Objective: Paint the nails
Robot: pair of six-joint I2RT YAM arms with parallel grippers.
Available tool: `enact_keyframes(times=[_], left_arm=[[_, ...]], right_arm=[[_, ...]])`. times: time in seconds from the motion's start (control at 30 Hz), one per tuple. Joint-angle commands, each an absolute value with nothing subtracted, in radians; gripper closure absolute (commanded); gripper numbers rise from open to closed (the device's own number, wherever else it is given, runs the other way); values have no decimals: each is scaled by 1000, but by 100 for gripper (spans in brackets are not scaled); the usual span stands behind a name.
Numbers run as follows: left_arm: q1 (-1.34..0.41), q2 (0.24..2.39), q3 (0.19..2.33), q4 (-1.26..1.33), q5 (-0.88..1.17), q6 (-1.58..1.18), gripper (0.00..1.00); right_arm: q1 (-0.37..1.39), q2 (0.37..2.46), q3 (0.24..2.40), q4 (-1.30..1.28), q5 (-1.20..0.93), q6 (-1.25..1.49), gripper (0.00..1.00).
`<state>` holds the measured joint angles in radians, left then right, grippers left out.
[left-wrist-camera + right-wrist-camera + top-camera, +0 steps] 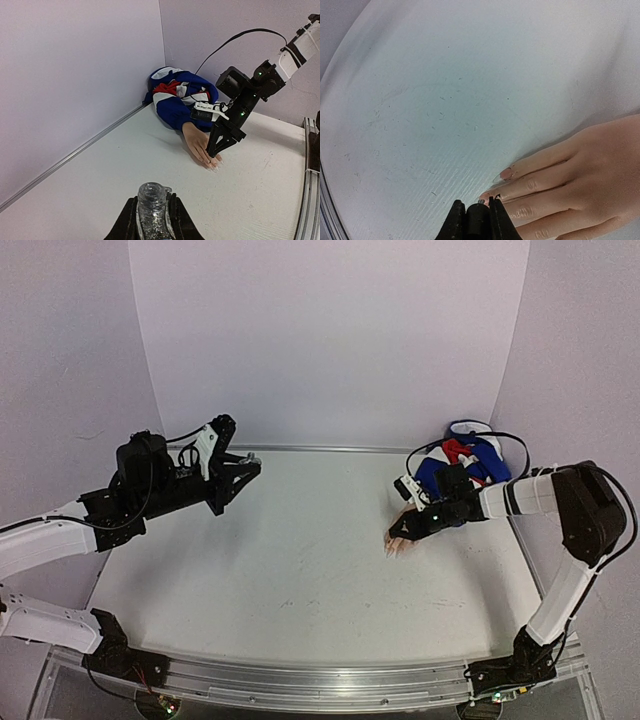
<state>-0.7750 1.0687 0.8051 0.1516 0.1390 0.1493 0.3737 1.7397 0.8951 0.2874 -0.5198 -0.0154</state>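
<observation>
The pale mannequin hand lies palm down at the right of the table, its blue, white and red sleeve bunched in the back right corner. My right gripper is shut on a dark brush cap, with its tip right over the fingertips. In the right wrist view one nail looks pinkish, and the nail beside it is partly hidden by the cap. My left gripper hovers at the left, shut on an uncapped clear glitter bottle held upright. The hand also shows in the left wrist view.
Pale walls close in the table at the back and both sides. A metal strip runs along the foot of the back wall. A black cable loops over the sleeve. An aluminium rail runs along the near edge.
</observation>
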Motion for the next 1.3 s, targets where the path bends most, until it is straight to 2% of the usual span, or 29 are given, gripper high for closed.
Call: enact_keyframes(times=[0.0, 1.27], left_arm=[[-769, 1070, 843, 174, 158, 140, 100], [-767, 1069, 842, 174, 163, 137, 100]], right_arm=[[385, 1755, 930, 291, -530, -20, 100], [391, 1773, 936, 273, -494, -21, 100]])
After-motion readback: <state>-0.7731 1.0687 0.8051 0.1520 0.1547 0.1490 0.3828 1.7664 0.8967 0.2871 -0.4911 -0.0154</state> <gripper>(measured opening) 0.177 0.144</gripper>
